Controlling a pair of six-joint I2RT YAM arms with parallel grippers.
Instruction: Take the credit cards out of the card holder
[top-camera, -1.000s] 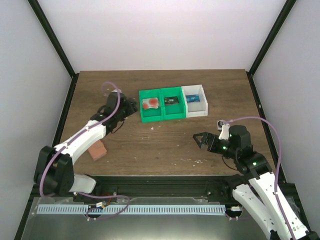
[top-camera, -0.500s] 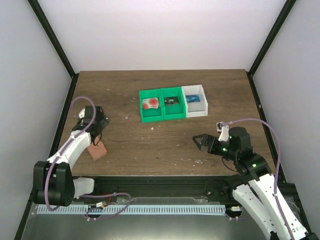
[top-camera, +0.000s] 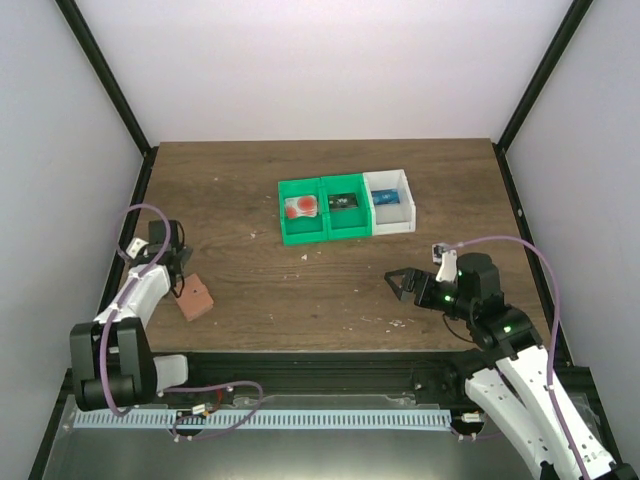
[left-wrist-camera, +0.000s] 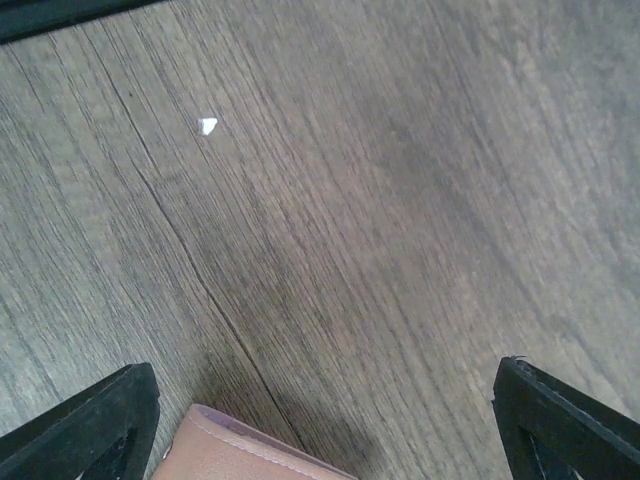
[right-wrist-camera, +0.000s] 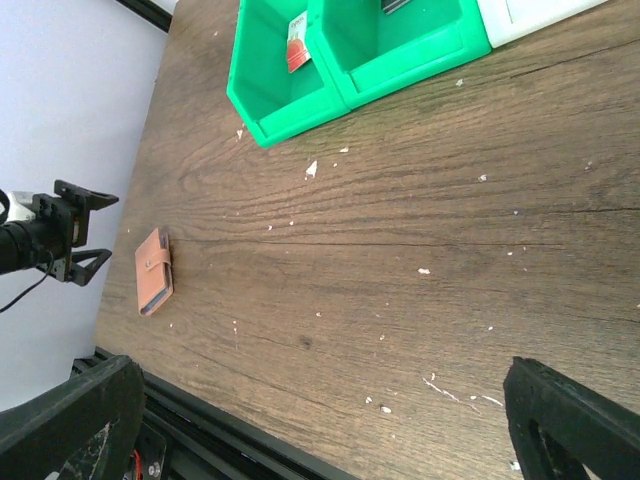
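A small, flat, salmon-pink card holder (top-camera: 196, 297) lies folded shut on the dark wood-grain table (top-camera: 300, 290), at the lower left of the overhead view near the table's front edge. In the right wrist view it shows at the left as a narrow pink rectangle (right-wrist-camera: 153, 271) with a small tab on one edge. The left gripper (top-camera: 177, 280), black and two-fingered, hangs just beside the holder's upper-left side with its fingers spread wide and nothing between them. Its own camera shows the two dark fingertips in the bottom corners (left-wrist-camera: 320, 372) and a rounded pink corner of the holder (left-wrist-camera: 250, 455) at the bottom edge between them; whether anything touches cannot be told. The right wrist view also catches this gripper (right-wrist-camera: 100, 228) at the far left, its jaws parted towards the holder. At the upper middle of the overhead view stand three open plastic bins in a row, touching: a green bin on the left (top-camera: 284, 225), a second green bin (top-camera: 347, 224) and a white bin (top-camera: 392, 223). A pale credit card (top-camera: 300, 207) with a red-orange blot lies in the leftmost green bin, seen also at the top of the right wrist view (right-wrist-camera: 297, 42). The right gripper (top-camera: 400, 283) hovers at the lower right over bare wood, well apart from the holder, its fingers open and empty (right-wrist-camera: 322, 368).
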